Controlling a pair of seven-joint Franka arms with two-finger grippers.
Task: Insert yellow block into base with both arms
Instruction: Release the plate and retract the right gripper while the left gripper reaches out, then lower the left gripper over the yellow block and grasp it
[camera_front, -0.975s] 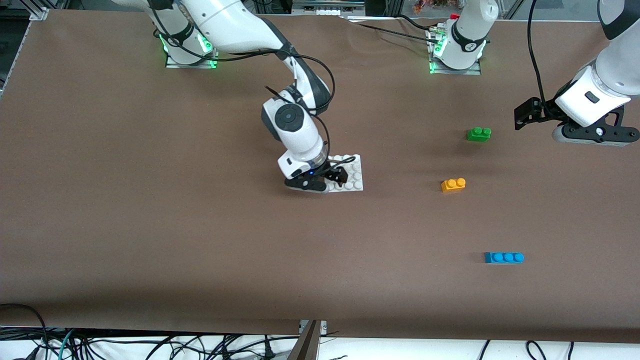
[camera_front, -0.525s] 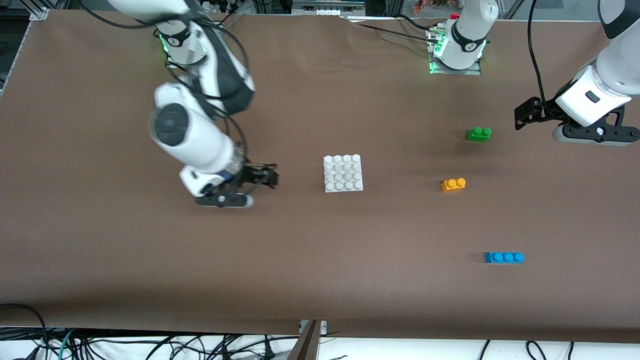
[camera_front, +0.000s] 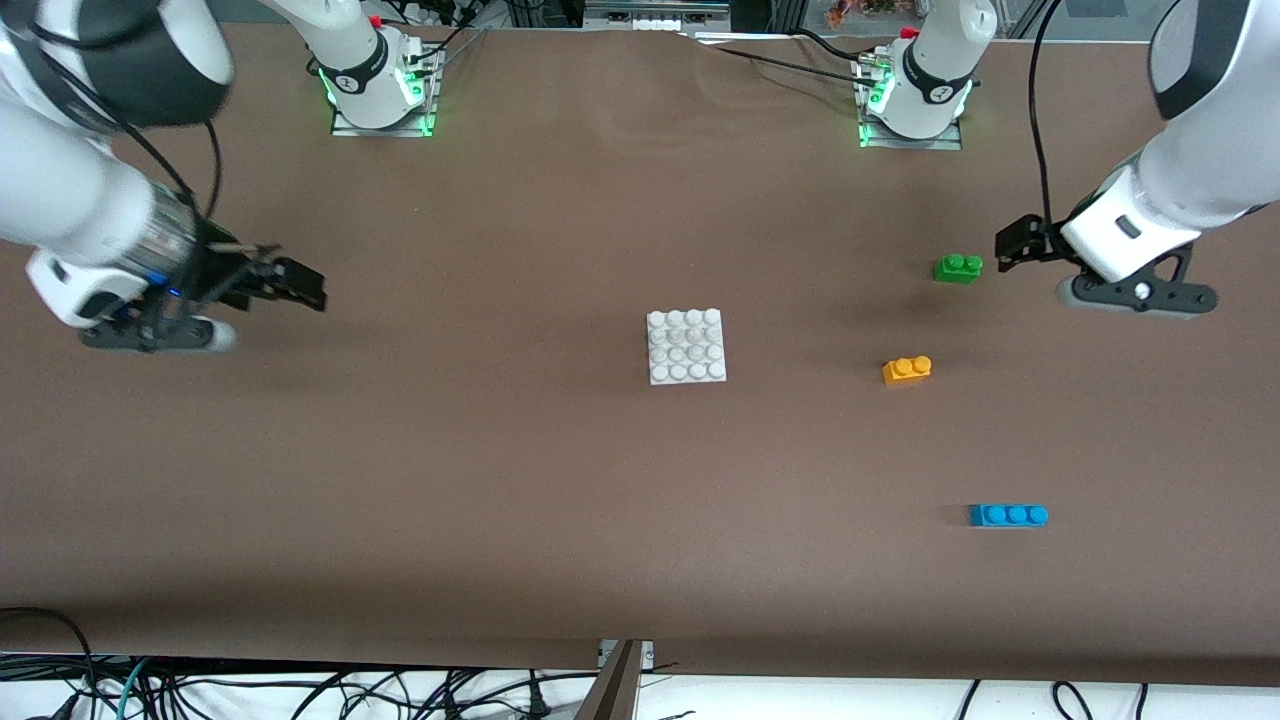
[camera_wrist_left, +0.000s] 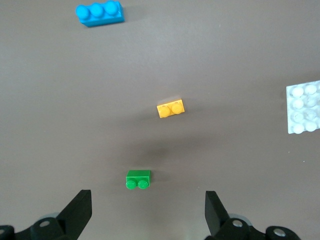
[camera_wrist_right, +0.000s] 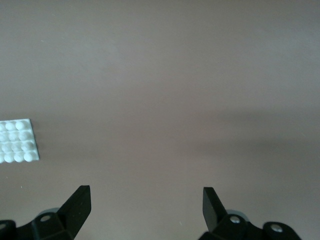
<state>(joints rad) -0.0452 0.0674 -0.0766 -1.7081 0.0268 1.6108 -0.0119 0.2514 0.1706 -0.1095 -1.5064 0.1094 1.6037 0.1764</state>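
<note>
Two grippers, both mine, are hanging with fingers spread apart and gripping nothing. My left gripper (camera_wrist_left: 146, 212) is hovering just beside the green brick (camera_front: 958, 268), with the yellow block (camera_front: 907, 370) lying near it on the table. My right gripper (camera_wrist_right: 145, 207) is hovering well apart from the base (camera_front: 686, 346), at its own end.

The table (camera_front: 500, 480) was plain brown, the base (camera_front: 686, 346) white with a four-by-four grid of round studs, the yellow block (camera_front: 907, 370) orange-yellow, one two-stud brick (camera_front: 958, 268) green, the three-stud brick (camera_front: 1008, 515) blue, and both arms white with black grippers.
</note>
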